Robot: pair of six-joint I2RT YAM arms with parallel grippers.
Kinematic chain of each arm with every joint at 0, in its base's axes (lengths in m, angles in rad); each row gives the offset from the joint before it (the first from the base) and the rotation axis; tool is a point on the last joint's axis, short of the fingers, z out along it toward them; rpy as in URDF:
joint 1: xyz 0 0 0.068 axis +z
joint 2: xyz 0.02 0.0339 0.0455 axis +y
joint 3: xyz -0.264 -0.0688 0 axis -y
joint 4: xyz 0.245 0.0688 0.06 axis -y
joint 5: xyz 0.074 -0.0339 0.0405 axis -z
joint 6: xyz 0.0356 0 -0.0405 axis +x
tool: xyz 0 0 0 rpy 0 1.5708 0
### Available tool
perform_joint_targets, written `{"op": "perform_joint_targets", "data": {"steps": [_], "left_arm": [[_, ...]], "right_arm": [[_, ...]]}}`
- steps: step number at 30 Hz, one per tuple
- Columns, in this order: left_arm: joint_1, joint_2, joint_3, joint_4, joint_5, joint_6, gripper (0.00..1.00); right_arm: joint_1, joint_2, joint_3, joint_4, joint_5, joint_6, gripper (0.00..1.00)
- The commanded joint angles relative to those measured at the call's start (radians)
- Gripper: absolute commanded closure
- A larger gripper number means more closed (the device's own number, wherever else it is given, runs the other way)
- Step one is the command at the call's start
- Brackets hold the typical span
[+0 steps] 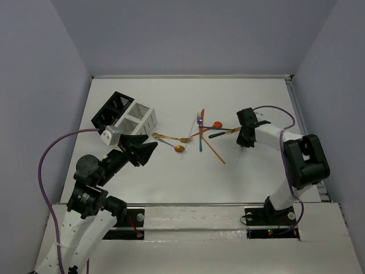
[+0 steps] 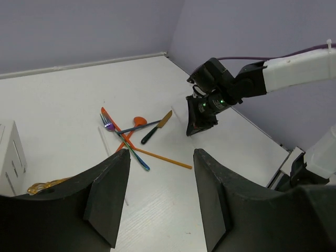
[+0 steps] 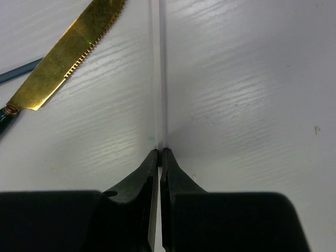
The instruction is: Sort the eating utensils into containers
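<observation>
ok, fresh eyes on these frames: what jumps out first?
The tangle of coloured utensils in the middle of the table, with the black caddy and white caddy side by side at the far left. Then the right gripper, down at the tabletop and shut on a thin white stick right beside a gold-bladed knife.

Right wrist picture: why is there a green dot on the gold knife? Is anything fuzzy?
Right wrist view: the shiny gold serrated knife likely mirrors a light; the near black fingers blur. Left wrist view: green lights glow on the right gripper.
</observation>
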Motion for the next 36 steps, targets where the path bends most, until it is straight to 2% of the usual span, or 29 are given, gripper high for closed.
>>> {"op": "perform_joint_targets", "data": {"steps": [1, 8, 14, 15, 21, 25, 30, 33, 36], "left_arm": [[-0.007, 0.013, 0.045, 0.033, -0.003, 0.015, 0.37], [-0.007, 0.085, 0.042, 0.031, 0.018, -0.008, 0.37], [-0.007, 0.186, 0.044, 0.062, 0.084, -0.086, 0.37], [-0.007, 0.221, 0.050, 0.073, 0.102, -0.115, 0.37], [-0.007, 0.344, 0.055, 0.141, 0.140, -0.232, 0.38], [-0.007, 0.384, 0.024, 0.218, 0.107, -0.320, 0.37], [-0.007, 0.438, -0.019, 0.283, 0.037, -0.384, 0.34], [-0.007, 0.470, -0.059, 0.387, 0.043, -0.430, 0.32], [-0.016, 0.513, -0.059, 0.425, 0.051, -0.455, 0.31]], "right_arm": [[0.007, -0.073, -0.041, 0.017, 0.041, 0.026, 0.93], [0.017, -0.283, -0.074, -0.020, 0.049, -0.078, 0.93], [0.150, -0.490, -0.137, 0.136, -0.206, -0.222, 0.93], [0.217, -0.503, -0.134, 0.191, -0.277, -0.250, 0.93], [0.469, -0.506, -0.096, 0.382, -0.437, -0.307, 0.93], [0.558, -0.489, -0.088, 0.485, -0.468, -0.310, 0.93], [0.598, -0.455, -0.075, 0.519, -0.476, -0.311, 0.93], [0.607, -0.439, -0.079, 0.540, -0.488, -0.310, 0.93], [0.619, -0.428, -0.084, 0.555, -0.491, -0.305, 0.93]]}}
